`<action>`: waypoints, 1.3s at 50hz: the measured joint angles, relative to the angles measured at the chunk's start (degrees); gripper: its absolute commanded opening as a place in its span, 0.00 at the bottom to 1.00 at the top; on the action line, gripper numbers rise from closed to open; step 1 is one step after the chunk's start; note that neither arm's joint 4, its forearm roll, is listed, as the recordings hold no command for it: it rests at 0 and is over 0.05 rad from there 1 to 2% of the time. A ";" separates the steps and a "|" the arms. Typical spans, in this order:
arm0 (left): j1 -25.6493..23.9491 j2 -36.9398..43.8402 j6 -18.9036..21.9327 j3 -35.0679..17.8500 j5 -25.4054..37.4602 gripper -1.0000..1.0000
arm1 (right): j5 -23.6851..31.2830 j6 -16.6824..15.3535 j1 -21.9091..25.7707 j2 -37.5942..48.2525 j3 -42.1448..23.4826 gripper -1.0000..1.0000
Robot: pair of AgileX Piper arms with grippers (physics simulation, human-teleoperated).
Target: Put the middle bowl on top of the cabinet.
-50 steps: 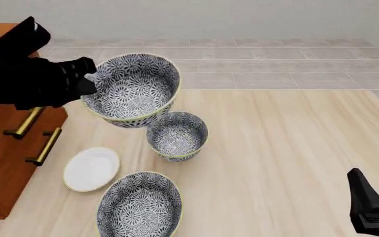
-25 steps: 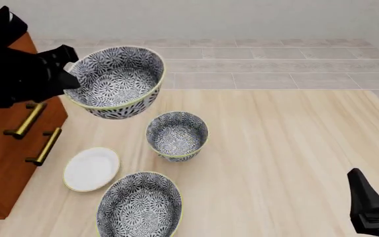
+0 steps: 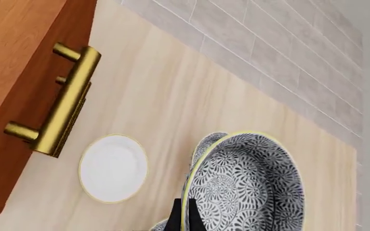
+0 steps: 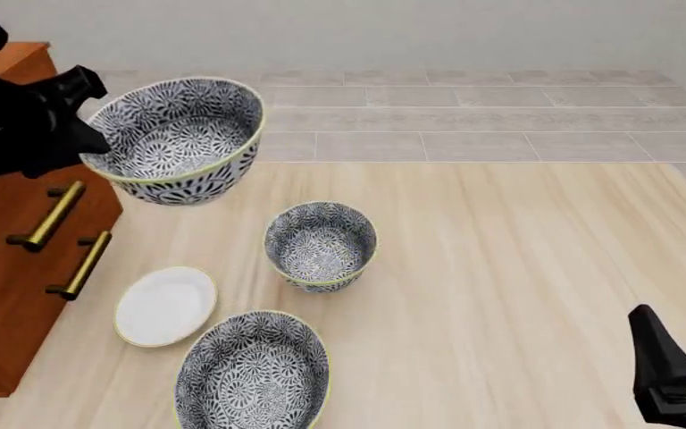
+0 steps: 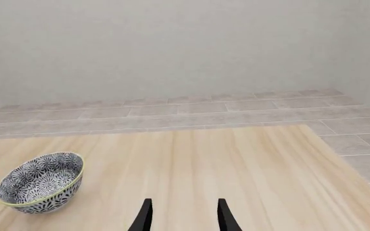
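Observation:
The middle bowl (image 4: 176,138), blue-grey flower pattern with a pale yellow rim, hangs tilted in the air beside the cabinet's upper right corner. My left gripper (image 4: 87,134) is shut on its left rim. In the left wrist view the bowl (image 3: 249,187) fills the lower part, with a dark fingertip (image 3: 190,219) pressed against its rim. The reddish-brown cabinet (image 4: 10,241) stands at the table's left edge, and my arm hides much of its top. My right gripper (image 4: 682,326) rests open at the near right, its fingers (image 5: 145,216) holding nothing.
The smaller patterned bowl (image 4: 319,243) (image 5: 40,182) stands mid-table. The widest bowl (image 4: 254,371) sits at the front edge. A white plate (image 4: 165,306) (image 3: 113,167) lies beside the cabinet. Brass handles (image 4: 47,217) (image 3: 59,103) stick out from the cabinet front.
My left arm has carried the middle bowl leftward and slightly upward, from above the table toward the cabinet. The right arm has not moved.

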 measured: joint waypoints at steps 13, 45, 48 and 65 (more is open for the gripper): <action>3.35 0.38 1.07 -0.65 2.34 0.00 | -0.41 -0.16 0.16 0.51 0.00 1.00; 8.43 0.31 2.49 -7.05 8.08 0.00 | -0.71 -0.35 0.35 0.91 0.00 1.00; 8.85 0.30 2.45 -7.94 8.65 0.00 | -0.68 -0.36 0.36 0.88 0.00 1.00; 12.36 1.00 2.22 -14.17 12.40 0.00 | -0.57 -0.38 0.05 0.75 -0.01 1.00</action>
